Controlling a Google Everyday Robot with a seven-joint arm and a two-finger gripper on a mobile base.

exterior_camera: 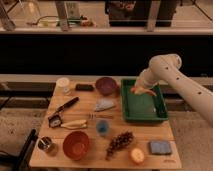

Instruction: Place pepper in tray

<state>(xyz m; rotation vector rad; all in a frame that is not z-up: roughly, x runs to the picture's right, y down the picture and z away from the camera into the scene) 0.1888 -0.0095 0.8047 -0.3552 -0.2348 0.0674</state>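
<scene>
A wooden table [150,132] stands in front of me, with a white robot arm [172,75] reaching in from the right. Its gripper [141,89] hangs over the far end of the tray [142,116], a deep green rectangular bin on the table's right side. At the gripper sits the pepper [145,91], a small, slim orange-red shape, well above the tray's floor near its back wall. I cannot tell whether the gripper is pinching it.

Left of the tray is a purple bowl [106,85]. Nearer the front edge are an orange-red bowl [76,145], a dark bunch of grapes [119,143], a round yellow-orange fruit [136,156] and a blue sponge [160,147].
</scene>
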